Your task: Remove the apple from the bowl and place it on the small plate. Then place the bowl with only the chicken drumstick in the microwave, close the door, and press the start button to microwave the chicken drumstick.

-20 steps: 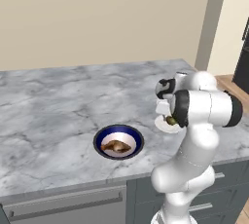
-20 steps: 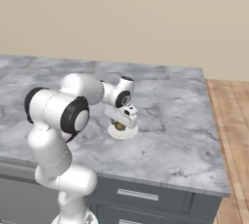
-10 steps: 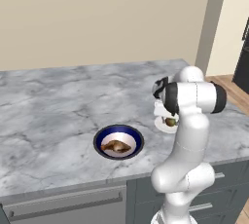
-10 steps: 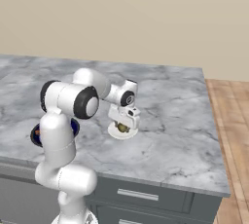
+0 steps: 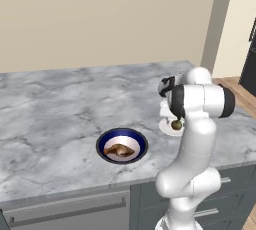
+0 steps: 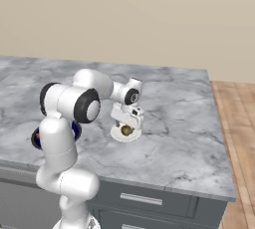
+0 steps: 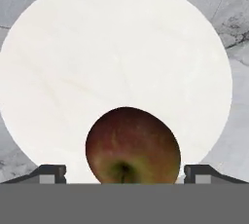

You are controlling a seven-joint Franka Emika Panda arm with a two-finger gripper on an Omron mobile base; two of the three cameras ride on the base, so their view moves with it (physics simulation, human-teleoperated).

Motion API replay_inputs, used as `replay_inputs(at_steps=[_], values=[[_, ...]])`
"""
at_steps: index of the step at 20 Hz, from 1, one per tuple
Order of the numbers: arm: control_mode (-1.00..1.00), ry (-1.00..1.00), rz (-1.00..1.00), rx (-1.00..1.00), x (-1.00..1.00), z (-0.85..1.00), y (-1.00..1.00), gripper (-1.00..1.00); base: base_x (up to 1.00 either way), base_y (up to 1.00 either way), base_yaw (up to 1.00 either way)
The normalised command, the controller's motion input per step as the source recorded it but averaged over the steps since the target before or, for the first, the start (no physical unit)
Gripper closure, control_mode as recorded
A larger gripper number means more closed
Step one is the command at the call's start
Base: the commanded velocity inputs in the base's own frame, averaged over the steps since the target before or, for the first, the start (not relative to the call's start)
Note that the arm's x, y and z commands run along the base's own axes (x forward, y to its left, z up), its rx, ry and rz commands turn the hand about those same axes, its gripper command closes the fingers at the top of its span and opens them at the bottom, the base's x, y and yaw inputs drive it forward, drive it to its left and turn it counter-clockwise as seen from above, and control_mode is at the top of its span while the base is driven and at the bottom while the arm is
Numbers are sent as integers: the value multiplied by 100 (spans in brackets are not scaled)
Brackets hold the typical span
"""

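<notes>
The apple [image 7: 132, 145] rests on the small plate [image 7: 116, 47], near the plate's edge closest to the hand. My gripper [image 7: 126, 174] hangs straight over it, open, with its fingertips [image 7: 52, 173] standing off either side of the apple. From the base, the gripper [image 5: 173, 116] is low over the plate [image 5: 166, 128] and the apple [image 5: 176, 124] at the counter's right. The blue-rimmed bowl [image 5: 122, 132] sits near the front edge and holds the chicken drumstick [image 5: 119, 150]. The microwave and its door are out of view.
A grey marble counter [image 5: 55, 104] runs wide to the left and back. A beige wall [image 5: 100, 19] stands behind it. Wooden floor [image 6: 241, 123] begins past the counter's right end. My own arm [image 6: 74, 106] hides most of the bowl [image 6: 35, 138] in the right base view.
The jaws have spread apart off the apple, which now lies free on the plate. The arm's elbow has swung, while the hand stayed over the plate.
</notes>
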Motion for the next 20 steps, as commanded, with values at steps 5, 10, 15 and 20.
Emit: replay_inputs(at_steps=[5, 10, 15, 20], values=[[-100, -16, 0, 0, -36, 54, 23, -100, 0, 0, 0], [-100, -16, 12, 0, -25, 9, 99, -100, 0, 0, 0], [-100, -9, 26, 1, -10, 2, 98, -100, 0, 0, 0], [-100, -11, 40, 4, -21, 0, 80, -100, 0, 0, 0]])
